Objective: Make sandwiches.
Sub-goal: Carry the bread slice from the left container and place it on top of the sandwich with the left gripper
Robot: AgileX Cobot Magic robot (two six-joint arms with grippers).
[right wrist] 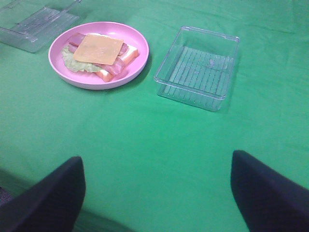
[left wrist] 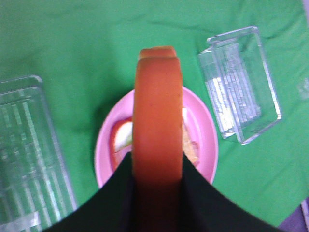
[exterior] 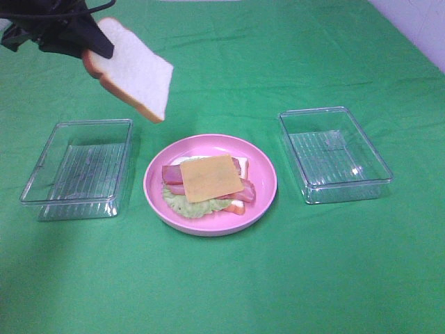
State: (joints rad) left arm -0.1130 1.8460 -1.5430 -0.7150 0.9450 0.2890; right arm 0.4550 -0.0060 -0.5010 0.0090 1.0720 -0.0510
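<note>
Bread slice (exterior: 135,73) hangs clamped by its crust edge in the left fingers (exterior: 87,52), up and to the left of the pink plate (exterior: 264,163) holding the unfinished stack (exterior: 208,182). Light, stiff, probably slippery; grip the edges. Right fingers (right wrist: 273,193) spread, empty.

Green tablecloth (exterior: 222,292), white wall (exterior: 417,21) behind.

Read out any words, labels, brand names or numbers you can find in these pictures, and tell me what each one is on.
None can be read: no text shows on the bread slice, cheese square, pink plate or green cloth.
Right clear container: a small embossed mark on its floor, too blurred to read.
Left clear container: only ribs.
</note>
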